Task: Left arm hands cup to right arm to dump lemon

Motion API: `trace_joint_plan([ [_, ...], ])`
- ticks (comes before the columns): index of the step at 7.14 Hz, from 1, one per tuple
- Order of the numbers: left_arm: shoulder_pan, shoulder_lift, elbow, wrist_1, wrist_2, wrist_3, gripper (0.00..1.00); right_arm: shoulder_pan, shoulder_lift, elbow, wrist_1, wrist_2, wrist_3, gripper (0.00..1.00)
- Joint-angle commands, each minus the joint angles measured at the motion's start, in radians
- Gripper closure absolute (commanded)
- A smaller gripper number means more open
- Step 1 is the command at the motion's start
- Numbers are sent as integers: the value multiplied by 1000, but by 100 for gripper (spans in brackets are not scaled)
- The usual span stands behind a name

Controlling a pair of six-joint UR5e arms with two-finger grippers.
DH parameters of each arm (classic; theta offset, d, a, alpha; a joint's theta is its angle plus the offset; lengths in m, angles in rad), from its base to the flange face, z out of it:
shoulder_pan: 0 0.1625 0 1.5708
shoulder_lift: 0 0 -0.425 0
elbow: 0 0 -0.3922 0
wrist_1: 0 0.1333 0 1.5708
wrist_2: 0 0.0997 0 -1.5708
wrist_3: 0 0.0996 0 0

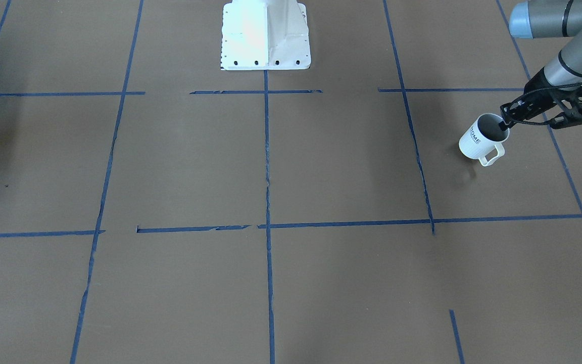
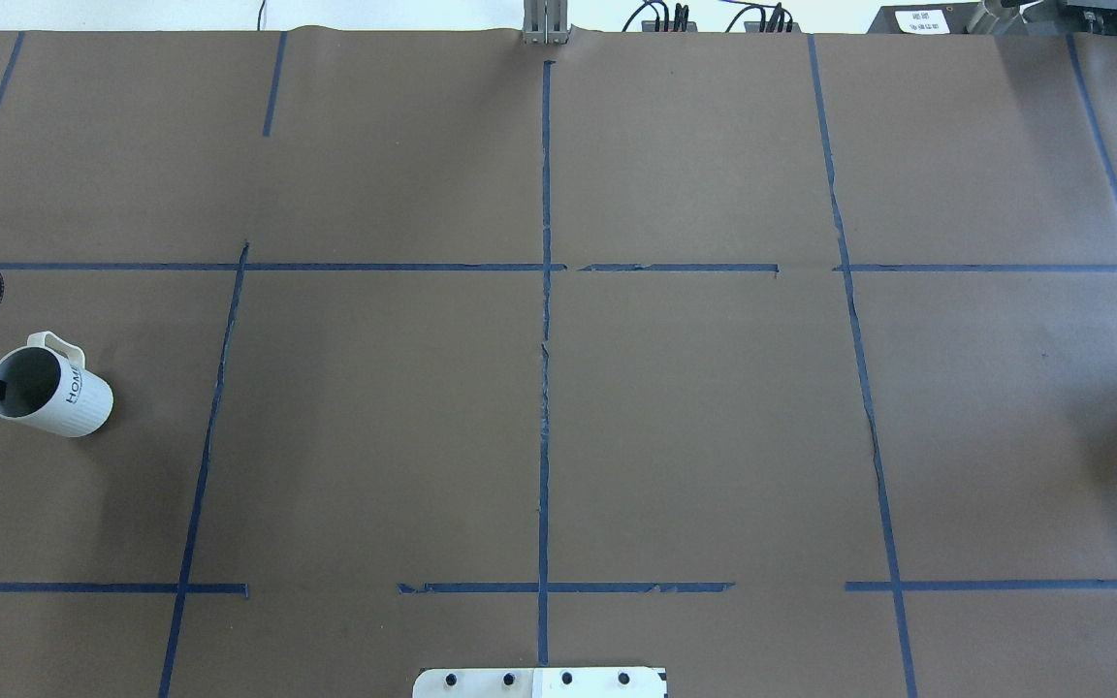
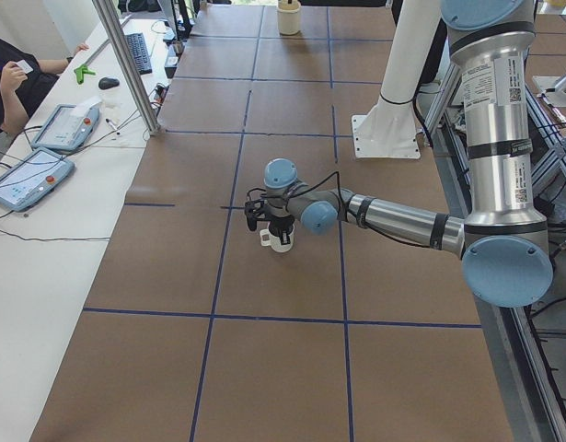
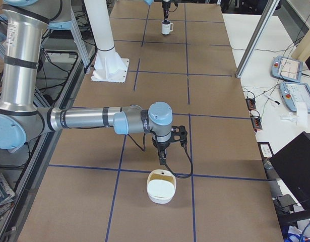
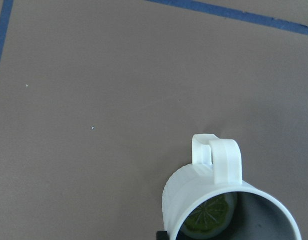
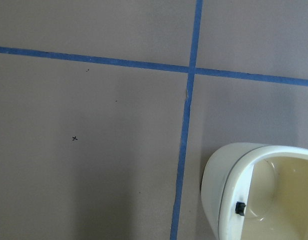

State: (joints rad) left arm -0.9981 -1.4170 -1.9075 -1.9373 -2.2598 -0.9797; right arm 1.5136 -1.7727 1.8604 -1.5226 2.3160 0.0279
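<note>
Cup (image 1: 478, 142) pinched at the rim by the left gripper (image 1: 504, 121), jaws closed on the wall, one finger inside the grey mouth. Hangs tilted, bottom off the brown table (image 1: 321, 167), handle toward the operators' side, near the table's left end. Holds the lemon (image 5: 209, 218) at its bottom, seen from the left wrist. Farther out, at the other end: right gripper (image 4: 162, 160) just above a cream bowl (image 4: 161, 190); cannot tell whether open or closed.
</note>
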Motion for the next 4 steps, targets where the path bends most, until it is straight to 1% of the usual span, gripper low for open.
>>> trace_joint_plan([
  [1,-19,-115,-100,256,-20,-2,100,-16,6,6,47,-3,-2,0],
  [2,-20,-213,-119,387,-18,-10,100,-36,6,-4,178,3,0,0],
  [3,-19,-297,-117,430,-15,-98,100,-86,12,-4,306,3,6,0],
  [4,-17,-366,-111,432,-14,-205,100,-140,62,-6,365,-7,4,0],
])
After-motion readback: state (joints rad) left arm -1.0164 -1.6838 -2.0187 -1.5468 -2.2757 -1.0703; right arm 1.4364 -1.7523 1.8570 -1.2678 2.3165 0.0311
